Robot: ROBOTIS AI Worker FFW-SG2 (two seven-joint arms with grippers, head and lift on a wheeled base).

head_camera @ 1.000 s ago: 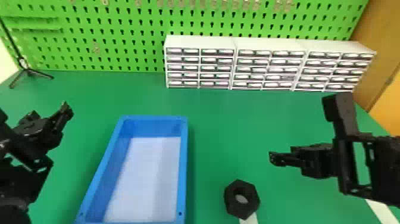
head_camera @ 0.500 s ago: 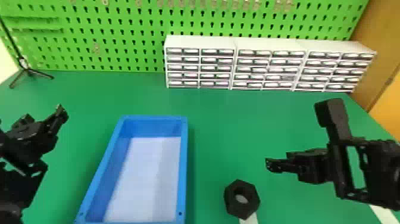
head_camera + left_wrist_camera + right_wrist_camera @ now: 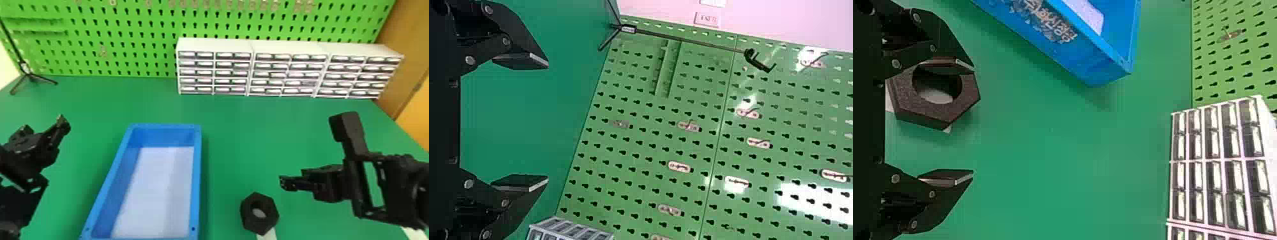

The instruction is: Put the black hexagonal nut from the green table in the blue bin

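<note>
Closest to you, at the lower edge of the head view, the black hexagonal nut [image 3: 259, 224] lies flat on the green bench [image 3: 236, 143], its round hole facing up. A white strip [image 3: 267, 235] pokes out from beneath its near side. The nut is to the right of the blue bin [image 3: 197, 178], well apart from it and outside it. The bin is long and rectangular, open at the top, with blue walls and a pale floor.

Your right tool [image 3: 309, 174] is beyond the nut and to its right, above the bench. In the right wrist view its two black fingers are spread wide with nothing gripped; one of them covers part of the nut's edge from that angle, though the head view shows tool and nut apart.

Your left tool [image 3: 47, 135] is to the left of the bin, also above the bench. The left wrist view shows its fingers parted, holding nothing.

Toward the back right of the bench is a low row of white drawer units [image 3: 290, 48], with many small compartments. At the back left is a thin black stand [image 3: 24, 68] on splayed legs. Farthest off, a bright green pegboard [image 3: 127, 41] rises behind the bench, dotted with keyhole slots.
</note>
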